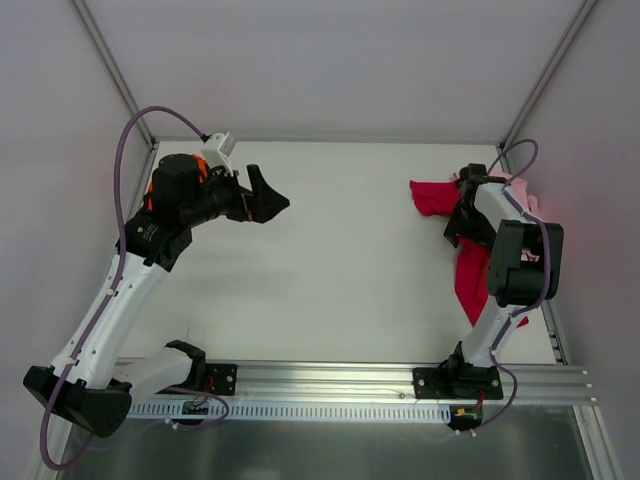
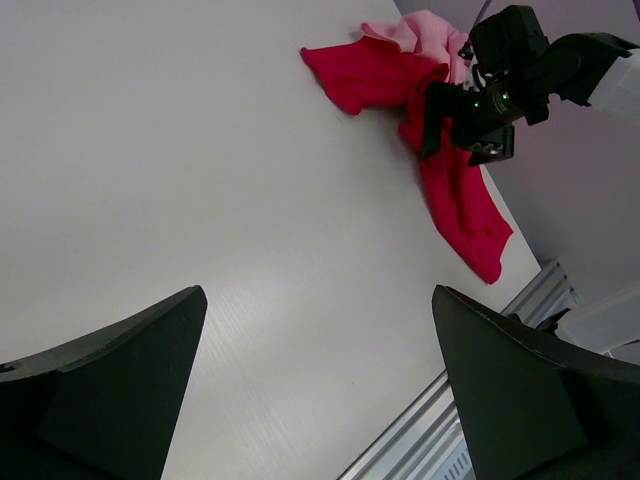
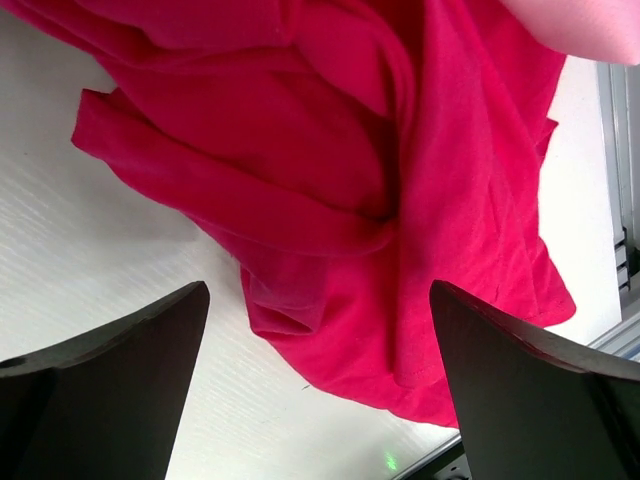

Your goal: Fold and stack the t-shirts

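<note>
The crimson red t-shirt (image 1: 432, 196) lies crumpled at the table's far right, one part trailing toward the near edge. It fills the right wrist view (image 3: 400, 200) and shows in the left wrist view (image 2: 455, 200). The pale pink t-shirt (image 1: 519, 188) lies bunched behind it, mostly hidden by the right arm; an edge shows in the right wrist view (image 3: 590, 25). My right gripper (image 1: 465, 225) (image 3: 320, 290) is open and empty just above the red shirt. My left gripper (image 1: 272, 192) (image 2: 320, 295) is open and empty over bare table at the far left. Orange patches (image 1: 203, 166) show behind the left arm; I cannot tell if they are the orange t-shirt.
The white table (image 1: 340, 250) stretches between the arms. A metal rail (image 1: 350, 380) runs along the near edge. Grey walls and frame posts (image 1: 110, 70) close the back and sides.
</note>
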{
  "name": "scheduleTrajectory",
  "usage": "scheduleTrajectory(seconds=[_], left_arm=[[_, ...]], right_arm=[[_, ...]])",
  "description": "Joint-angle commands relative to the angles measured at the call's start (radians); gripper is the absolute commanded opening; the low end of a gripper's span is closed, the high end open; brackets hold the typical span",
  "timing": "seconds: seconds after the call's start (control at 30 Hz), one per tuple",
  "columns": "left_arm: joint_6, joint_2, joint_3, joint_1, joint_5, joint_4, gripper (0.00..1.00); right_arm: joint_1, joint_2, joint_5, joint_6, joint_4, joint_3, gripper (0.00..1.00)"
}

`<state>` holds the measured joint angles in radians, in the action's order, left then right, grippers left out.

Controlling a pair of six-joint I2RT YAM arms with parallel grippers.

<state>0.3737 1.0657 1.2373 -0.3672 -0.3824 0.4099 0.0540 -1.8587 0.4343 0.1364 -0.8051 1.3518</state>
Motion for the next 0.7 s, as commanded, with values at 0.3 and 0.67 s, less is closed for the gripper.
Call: scheduleTrajectory(seconds=[0.3, 0.67], left_arm=[[-0.028, -0.010, 0.039, -0.004, 0.022, 0.012, 0.99], [-0.036, -0.004, 0.034, -0.004, 0.020, -0.003, 0.99]], right_arm=[[0.007, -0.007, -0.043, 0.022, -0.020, 0.035, 0.76], [0.009, 0.024, -0.034, 0.003, -0.058, 0.081, 0.01]])
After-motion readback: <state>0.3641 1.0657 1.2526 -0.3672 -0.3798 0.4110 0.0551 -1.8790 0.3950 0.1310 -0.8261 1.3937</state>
